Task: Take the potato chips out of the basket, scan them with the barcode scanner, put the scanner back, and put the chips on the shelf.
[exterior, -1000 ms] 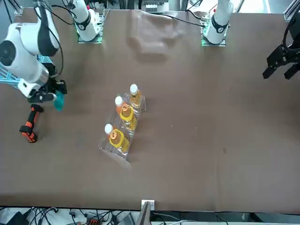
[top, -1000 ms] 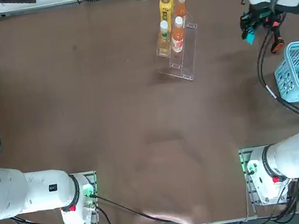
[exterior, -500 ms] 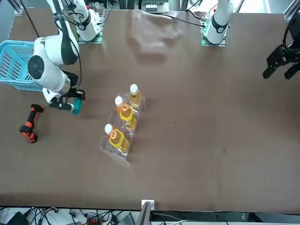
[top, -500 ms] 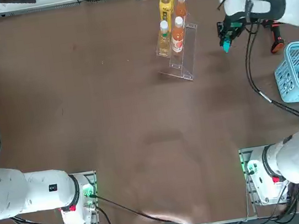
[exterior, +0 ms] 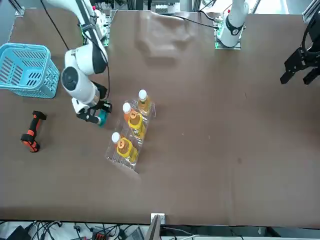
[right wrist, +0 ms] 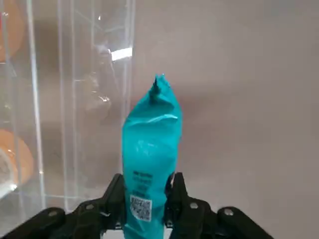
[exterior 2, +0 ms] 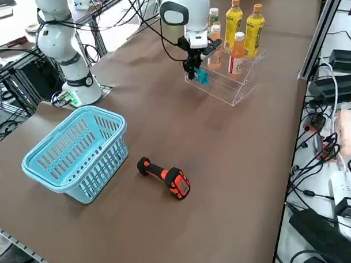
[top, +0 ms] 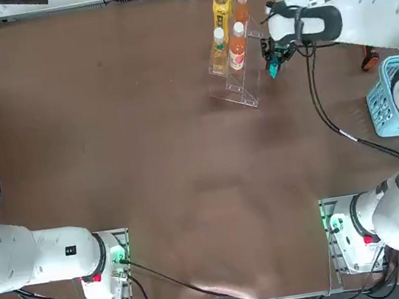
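The teal potato chips (right wrist: 149,159) hang pinched in my right gripper (right wrist: 145,191), which is shut on the packet. In the top view the right gripper (top: 274,59) holds the potato chips (top: 274,70) just right of the clear shelf (top: 243,76). From the front, the potato chips (exterior: 101,118) sit close to the left of the shelf (exterior: 120,155). The light blue basket (top: 398,95) stands at the table's right edge, with no contents showing. The orange-handled barcode scanner (exterior: 31,131) lies on the table between basket and far edge, also visible as the barcode scanner (exterior 2: 164,177) from the side.
Orange and yellow bottles (top: 236,46) stand on the shelf's upper tiers; its lowest step (exterior 2: 218,90) faces the chips. My right arm's cable (top: 328,113) drapes over the table toward the base.
My right gripper has carried the chips leftward, away from the basket and scanner, to just beside the shelf. The scanner and basket have stayed put.
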